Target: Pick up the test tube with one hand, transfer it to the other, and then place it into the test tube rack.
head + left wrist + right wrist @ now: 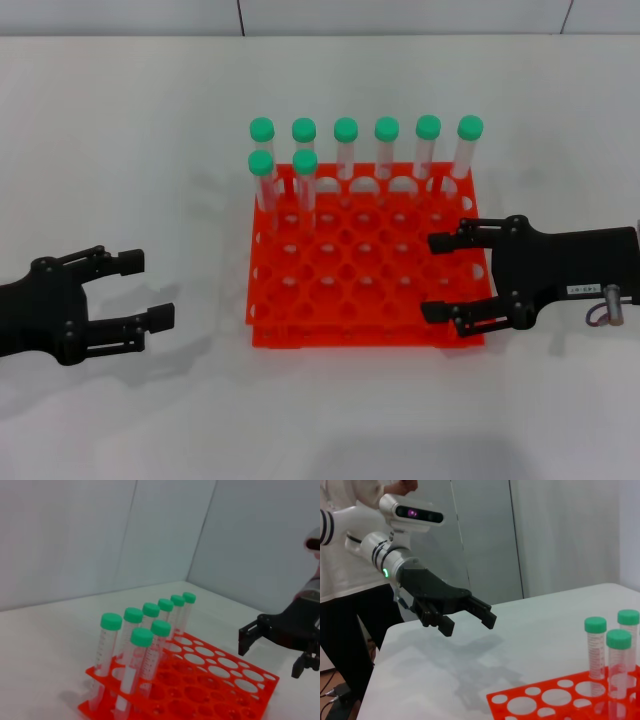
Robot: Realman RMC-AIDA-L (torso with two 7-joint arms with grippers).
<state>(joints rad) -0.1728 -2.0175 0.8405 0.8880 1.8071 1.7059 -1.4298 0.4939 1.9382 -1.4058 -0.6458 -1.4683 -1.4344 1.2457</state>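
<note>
Orange test tube rack (365,262) holds eight green-capped tubes, all upright: six along the far row, two in the next row at its left end (304,181); the remaining holes are vacant and no loose tube lies on the white table (130,140). Left gripper (138,290) hovers well left of the rack, right gripper (440,277) over its right edge; both are spread wide, holding nothing. Judged from this, either the placement is complete or no pick has begun.
</note>
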